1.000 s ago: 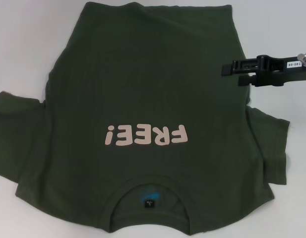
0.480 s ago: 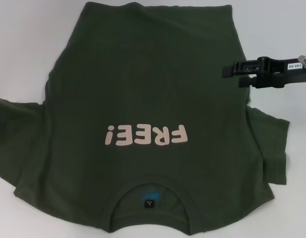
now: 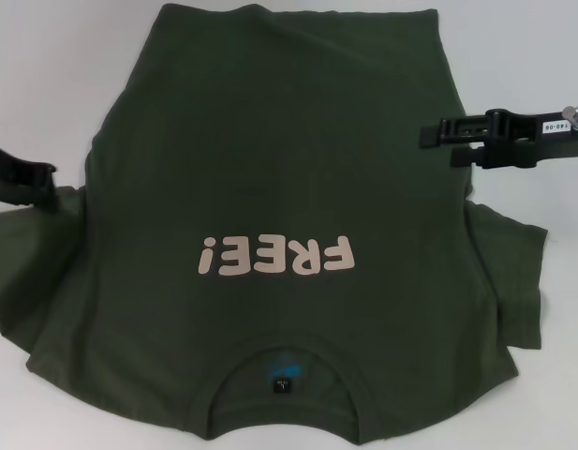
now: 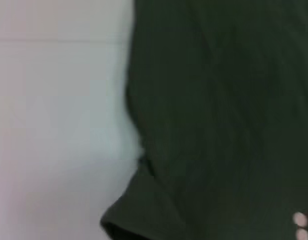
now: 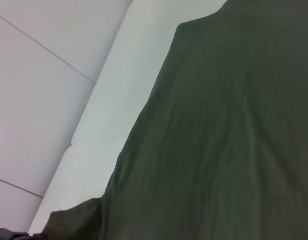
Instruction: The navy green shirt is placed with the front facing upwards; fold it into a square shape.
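Head view: the shirt point(image 3: 279, 206) lies flat, front up, on a white table point(image 3: 45, 84), its collar nearest the robot and the pink "FREE!" print point(image 3: 274, 255) reading upside down. The right gripper point(image 3: 434, 134) hovers over the shirt's right edge above the sleeve, fingers wide apart and gripping nothing. The left gripper point(image 3: 47, 183) reaches in at the left sleeve; its fingers are closed. Both wrist views show cloth and table.

The left gripper point(image 3: 45, 178) has been brought into the head view, positioned over the left sleeve of the navy green shirt point(image 3: 270, 169).
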### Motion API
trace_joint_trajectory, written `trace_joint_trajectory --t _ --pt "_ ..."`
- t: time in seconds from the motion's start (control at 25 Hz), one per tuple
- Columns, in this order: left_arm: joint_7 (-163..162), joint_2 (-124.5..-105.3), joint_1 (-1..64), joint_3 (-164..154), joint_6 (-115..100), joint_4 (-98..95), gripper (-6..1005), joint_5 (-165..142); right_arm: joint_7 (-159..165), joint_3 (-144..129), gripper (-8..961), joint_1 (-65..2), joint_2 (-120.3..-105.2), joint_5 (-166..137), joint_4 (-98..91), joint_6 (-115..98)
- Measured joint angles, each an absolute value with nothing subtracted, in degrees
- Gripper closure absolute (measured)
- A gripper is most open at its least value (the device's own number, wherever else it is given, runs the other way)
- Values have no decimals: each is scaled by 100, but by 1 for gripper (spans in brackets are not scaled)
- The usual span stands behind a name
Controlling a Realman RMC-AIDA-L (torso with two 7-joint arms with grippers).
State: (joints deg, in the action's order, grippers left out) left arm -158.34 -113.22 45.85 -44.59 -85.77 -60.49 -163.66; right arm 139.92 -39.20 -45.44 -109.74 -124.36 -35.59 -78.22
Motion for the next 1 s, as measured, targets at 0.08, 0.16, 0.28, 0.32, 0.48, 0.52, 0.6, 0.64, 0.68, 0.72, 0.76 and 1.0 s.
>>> trace_joint_trajectory --t 0.08,0.16,0.28,0.32,0.48,0.52,0.6,0.64,0.68,0.72,0.76,1.0 --pt "-16116 -11344 4788 -4702 -8691 -5874 976 -16366 13992 -3920 102 -4544 -10975 -12436 -3560 -7821" --pt "-16222 -11345 4888 -4792 -8701 -5734 970 -16365 13993 -3920 102 -4544 -10976 -12436 -3559 -7821" --pt "-16382 -11347 5078 -4865 -8651 -5439 963 -16365 13992 -3920 102 -4544 -10977 -12436 -3559 -7822" --pt "-16419 -11346 5129 -4870 -8618 -5369 960 -16365 13992 -3921 102 -4544 -10978 -12436 -3559 -7822" --pt "-16541 -11357 5273 -4893 -8477 -5200 950 -16365 13992 -3928 102 -4544 -10984 -12438 -3559 -7822" --pt "-16572 -11361 5289 -4904 -8447 -5168 947 -16365 13993 -3928 102 -4544 -10985 -12440 -3559 -7822" --pt "-16613 -11364 5343 -4919 -8363 -5053 942 -16365 13992 -3928 102 -4544 -10986 -12442 -3558 -7822" --pt "-16618 -11368 5367 -4920 -8327 -4988 940 -16365 13992 -3927 102 -4543 -10986 -12443 -3555 -7822" --pt "-16619 -11376 5394 -4920 -8287 -4925 937 -16365 13992 -3925 102 -4541 -10986 -12443 -3553 -7822" --pt "-16617 -11384 5402 -4921 -8269 -4900 935 -16365 13992 -3922 102 -4540 -10986 -12443 -3552 -7822" --pt "-16605 -11399 5420 -4926 -8242 -4869 932 -16365 13992 -3921 102 -4539 -10986 -12443 -3552 -7822" --pt "-16489 -11538 5465 -4961 -8068 -4861 917 -16345 13992 -3940 102 -4540 -10992 -12447 -3551 -7800"
